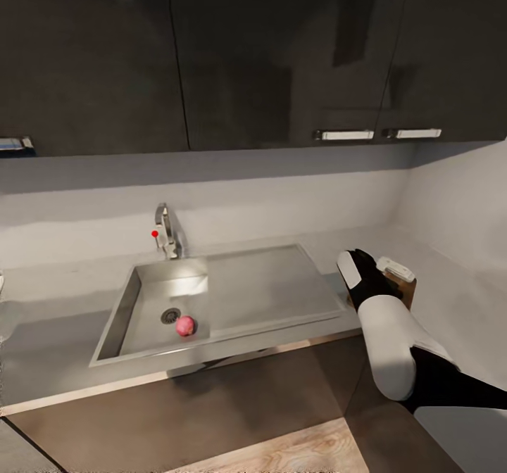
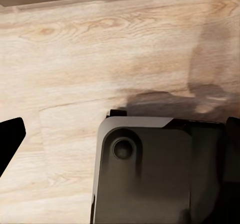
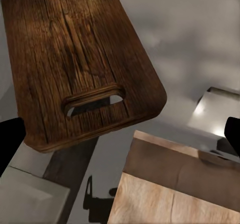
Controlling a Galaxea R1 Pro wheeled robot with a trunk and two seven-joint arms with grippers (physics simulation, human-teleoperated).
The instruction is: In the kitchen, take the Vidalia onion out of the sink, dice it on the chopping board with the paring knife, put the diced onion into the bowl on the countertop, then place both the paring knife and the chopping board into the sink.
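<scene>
Dark glossy wall cabinets [image 1: 282,51] are hanging over the grey countertop [image 1: 56,297], and you're looking down at the sink [image 1: 267,290] set into it. The Vidalia onion [image 1: 185,326] is sitting in the basin, just at 4 o'clock of the round drain [image 1: 170,314]. Your right arm [image 1: 384,332] is reaching over the counter at 3 o'clock of the sink, and its wrist camera is looking at the chopping board [image 3: 80,59] lying on the grey top. Both grippers' jaws are standing open. Left wrist camera is facing the wooden floor [image 2: 100,59]
</scene>
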